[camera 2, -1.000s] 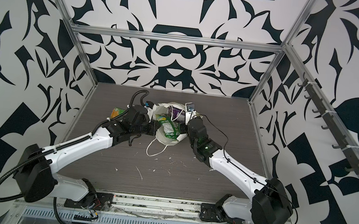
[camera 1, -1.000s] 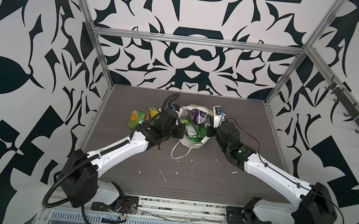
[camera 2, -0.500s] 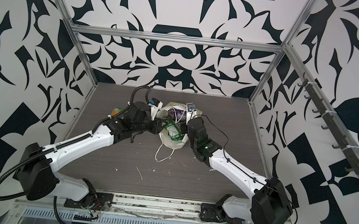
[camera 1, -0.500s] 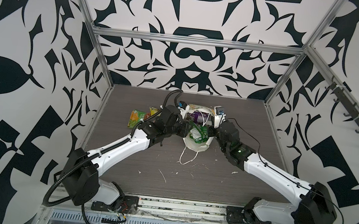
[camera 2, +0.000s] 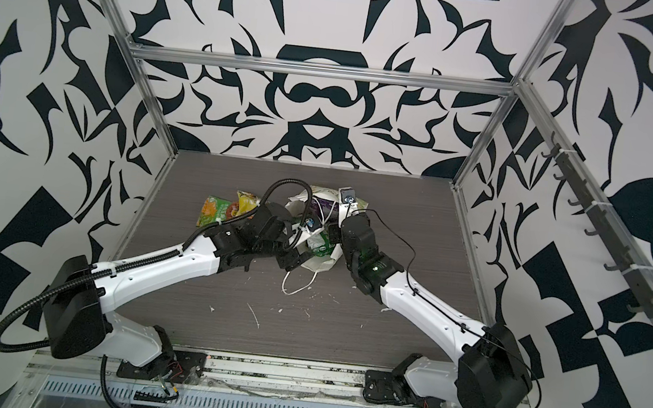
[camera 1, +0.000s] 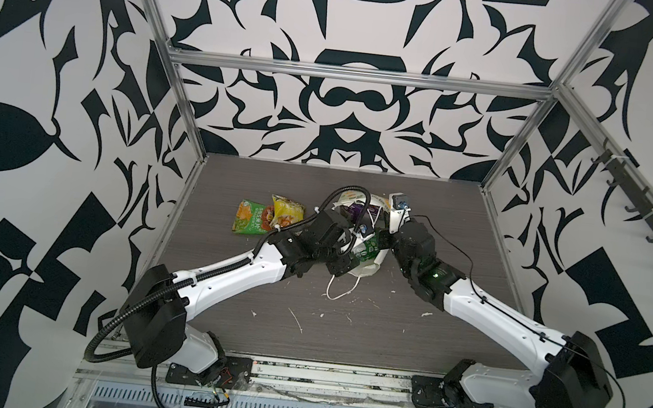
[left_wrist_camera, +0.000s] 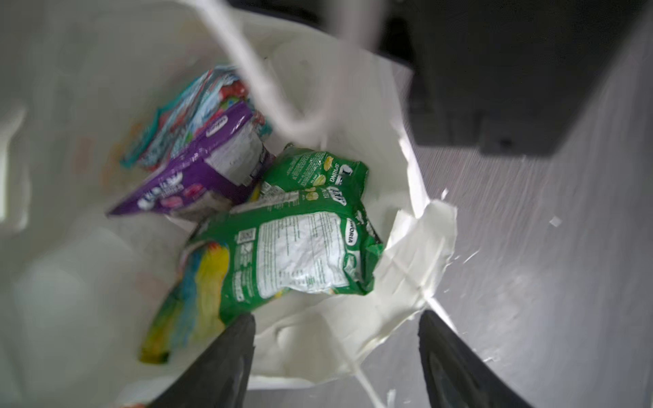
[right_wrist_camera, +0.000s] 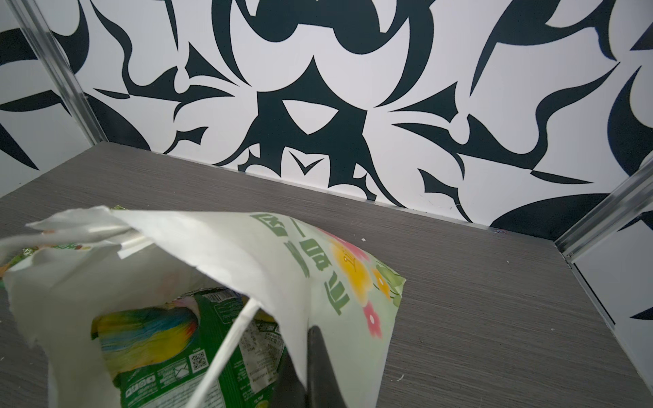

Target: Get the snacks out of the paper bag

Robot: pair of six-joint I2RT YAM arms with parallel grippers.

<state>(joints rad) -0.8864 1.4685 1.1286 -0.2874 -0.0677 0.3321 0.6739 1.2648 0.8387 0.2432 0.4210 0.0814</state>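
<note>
Left wrist view: left gripper (left_wrist_camera: 335, 318) was just opened wide, empty, so snacks (left_wrist_camera: 300, 254) can be grabbed; paper bag (camera 1: 367, 267), toward twelve o'clock of table (camera 1: 344, 324), is pinched by right gripper (right_wrist_camera: 308, 356).

— Any print I can go by?
— I read "SPRING" on the smaller green packet (left_wrist_camera: 314, 169) and letters ending "ORIA" on the bigger green packet (left_wrist_camera: 300, 254). I can't make out the green characters on the paper bag (right_wrist_camera: 247, 254).

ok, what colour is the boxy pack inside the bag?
Purple, with a pale panel. The pack in the bag shows best in the left wrist view.
</note>
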